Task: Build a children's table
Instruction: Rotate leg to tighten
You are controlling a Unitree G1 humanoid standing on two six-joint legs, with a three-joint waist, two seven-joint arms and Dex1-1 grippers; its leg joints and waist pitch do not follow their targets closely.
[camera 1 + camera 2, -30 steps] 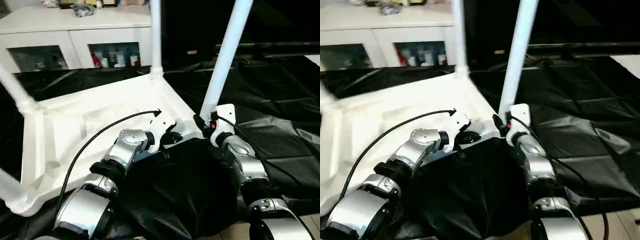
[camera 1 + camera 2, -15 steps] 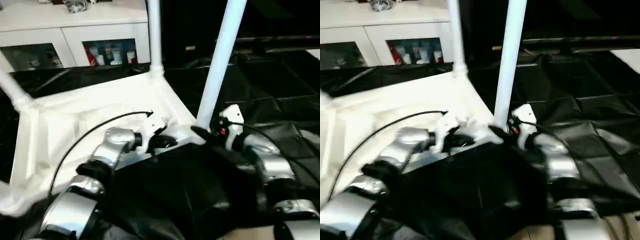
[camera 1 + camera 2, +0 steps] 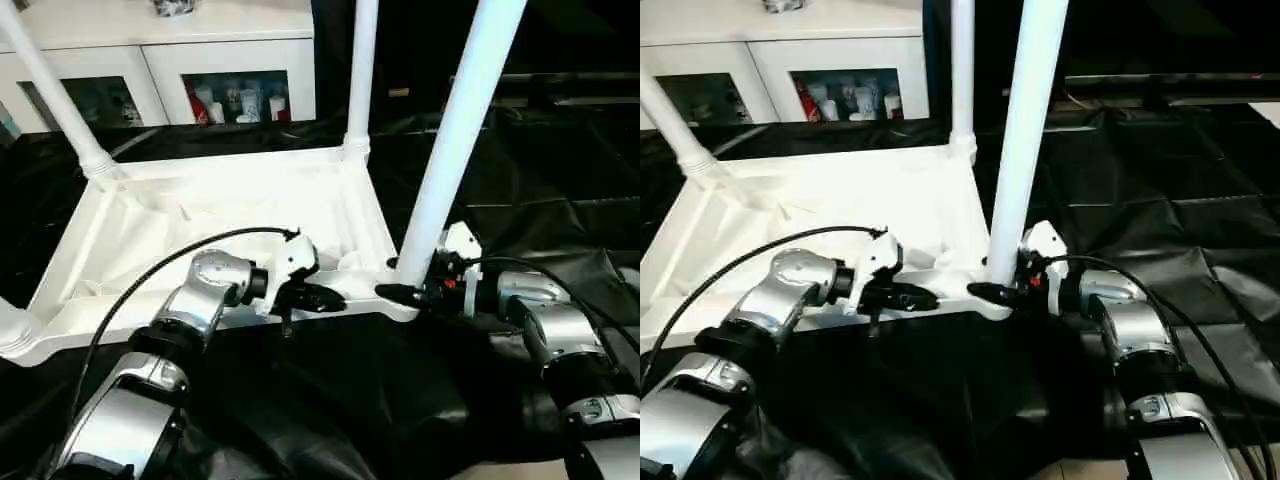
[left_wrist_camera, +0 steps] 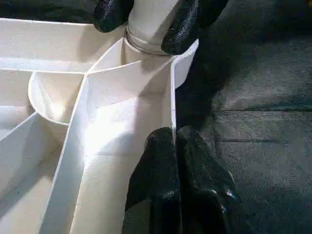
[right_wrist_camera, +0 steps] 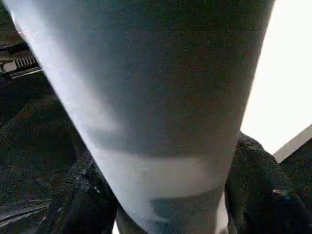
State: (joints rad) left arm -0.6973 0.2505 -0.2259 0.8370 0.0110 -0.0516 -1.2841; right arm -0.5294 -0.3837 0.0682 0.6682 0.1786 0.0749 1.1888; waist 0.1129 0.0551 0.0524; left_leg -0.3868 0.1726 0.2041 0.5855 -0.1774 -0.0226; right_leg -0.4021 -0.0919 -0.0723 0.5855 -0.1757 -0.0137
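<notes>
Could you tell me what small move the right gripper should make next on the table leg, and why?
Probably keep twisting the near leg into its corner socket: the right gripper straddles its base, while the left gripper, shut, pinches the tabletop's rim to steady it.

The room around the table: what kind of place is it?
Probably a home-like room or a test room: a white cabinet with glass doors holds bottles, and black sheeting covers the floor under the upturned table.
</notes>
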